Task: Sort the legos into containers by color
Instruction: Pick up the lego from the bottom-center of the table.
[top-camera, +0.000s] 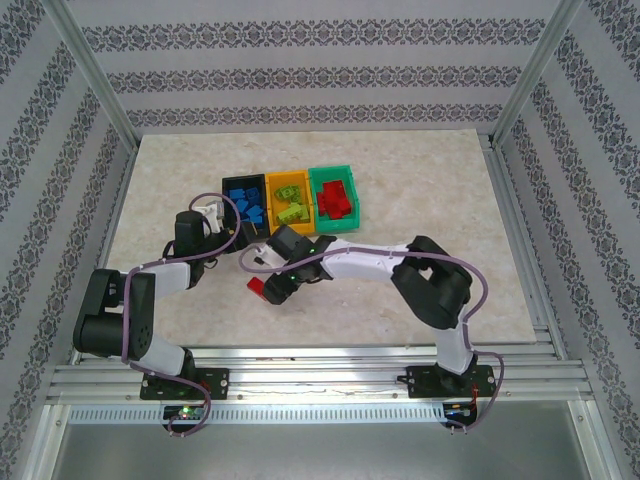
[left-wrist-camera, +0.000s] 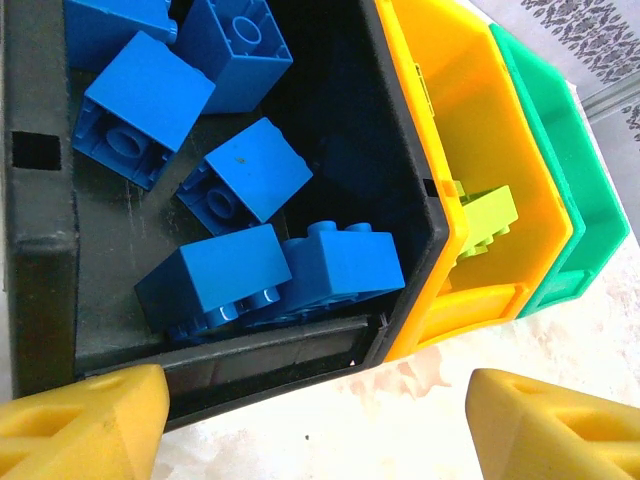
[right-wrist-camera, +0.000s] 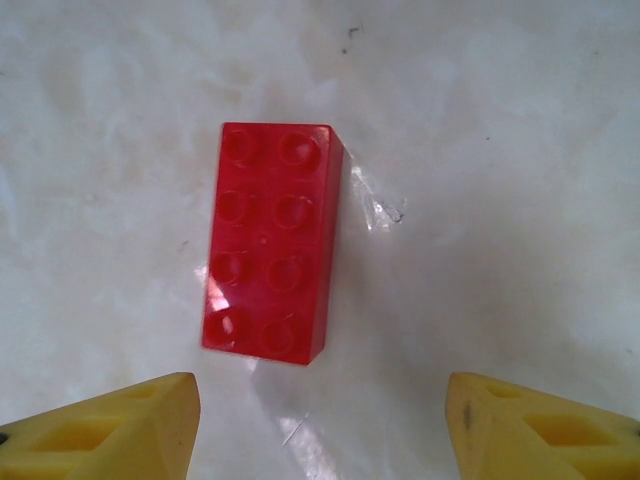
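Blue bricks (left-wrist-camera: 240, 180) sit in your black bin (left-wrist-camera: 270, 355), lime bricks (left-wrist-camera: 485, 215) in the yellow bin (left-wrist-camera: 440, 120), red bricks (top-camera: 335, 203) in the green bin (left-wrist-camera: 560, 170). A loose red brick (right-wrist-camera: 270, 255) lies on the table (right-wrist-camera: 500, 150) beneath your right gripper (right-wrist-camera: 320, 420), which is spread wide and empty, like your left gripper (left-wrist-camera: 315, 420).

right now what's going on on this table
Two robot arms are sorting lego bricks by colour into three joined bins. The right gripper hangs open above a red brick lying flat on the table, not touching it. The left gripper hovers open at the black bin, which holds blue bricks. The yellow bin holds lime bricks and the green bin holds red bricks.
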